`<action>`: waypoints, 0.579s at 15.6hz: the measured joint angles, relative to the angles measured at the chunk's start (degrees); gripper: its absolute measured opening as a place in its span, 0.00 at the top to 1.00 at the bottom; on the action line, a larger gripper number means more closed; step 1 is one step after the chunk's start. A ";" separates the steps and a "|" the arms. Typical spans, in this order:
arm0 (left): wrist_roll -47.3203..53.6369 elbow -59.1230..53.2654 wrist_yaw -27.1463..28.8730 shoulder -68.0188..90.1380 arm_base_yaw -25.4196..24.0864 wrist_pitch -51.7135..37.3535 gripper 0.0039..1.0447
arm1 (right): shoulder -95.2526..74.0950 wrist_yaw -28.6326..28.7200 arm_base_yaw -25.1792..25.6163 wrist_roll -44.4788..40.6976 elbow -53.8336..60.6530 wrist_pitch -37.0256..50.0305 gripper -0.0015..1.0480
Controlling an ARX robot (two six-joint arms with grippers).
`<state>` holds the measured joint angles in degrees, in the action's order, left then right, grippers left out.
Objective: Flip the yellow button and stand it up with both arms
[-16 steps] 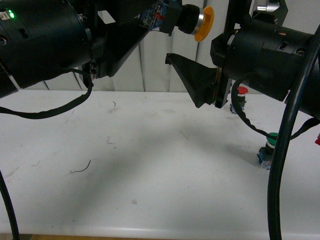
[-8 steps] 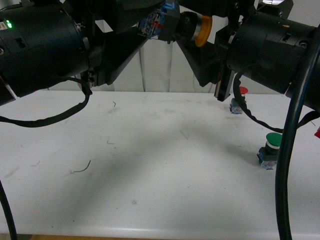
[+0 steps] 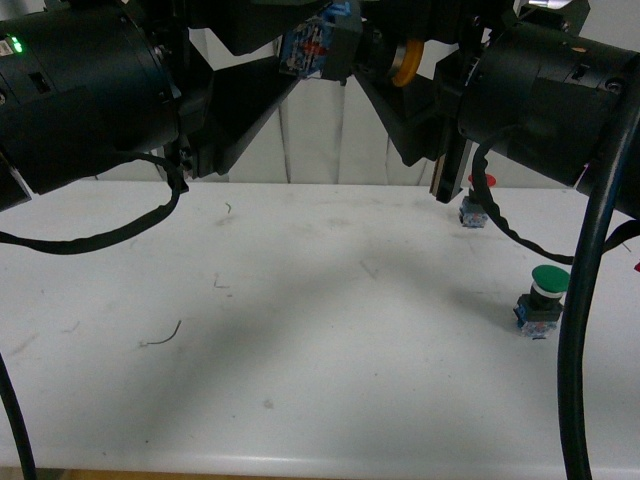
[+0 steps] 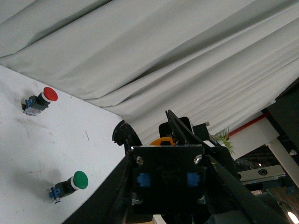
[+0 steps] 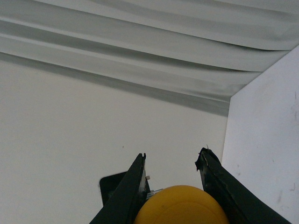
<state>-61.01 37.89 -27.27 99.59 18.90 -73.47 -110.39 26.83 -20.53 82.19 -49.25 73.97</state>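
Grey curtain (image 5: 140,46) backs a white desk (image 3: 300,380), and the yellow button (image 3: 405,62) is well above it, lying sideways in the air. My left tool (image 3: 300,50) is clamped on its base, with the cap pointing toward the right tool (image 5: 173,161). I judge the lift done and the hand-over under way; turning the button and standing it on the desk are not yet done. The right wrist view alone shows the cap sitting between the right tool's spread fingers, though I cannot tell whether they press on it. The left wrist view alone shows the base square between the left fingers, and the red button (image 4: 41,99) and green button (image 3: 545,295) down on the desk.
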 joint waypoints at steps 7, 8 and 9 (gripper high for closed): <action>-0.02 -3.78 -0.61 -6.14 -6.54 -0.20 0.06 | 0.11 0.20 2.29 -1.27 0.57 -0.44 0.68; 0.79 -5.25 -1.01 -8.46 -8.66 -0.09 0.06 | 0.24 0.28 2.91 -1.29 0.57 -0.46 0.68; 2.86 -6.45 0.00 -11.61 -10.73 2.05 0.06 | 0.31 0.46 3.52 -1.31 0.52 -0.42 0.68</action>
<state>-58.15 31.44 -27.27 87.99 8.16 -71.42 -110.08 27.29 -17.02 80.88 -48.73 73.56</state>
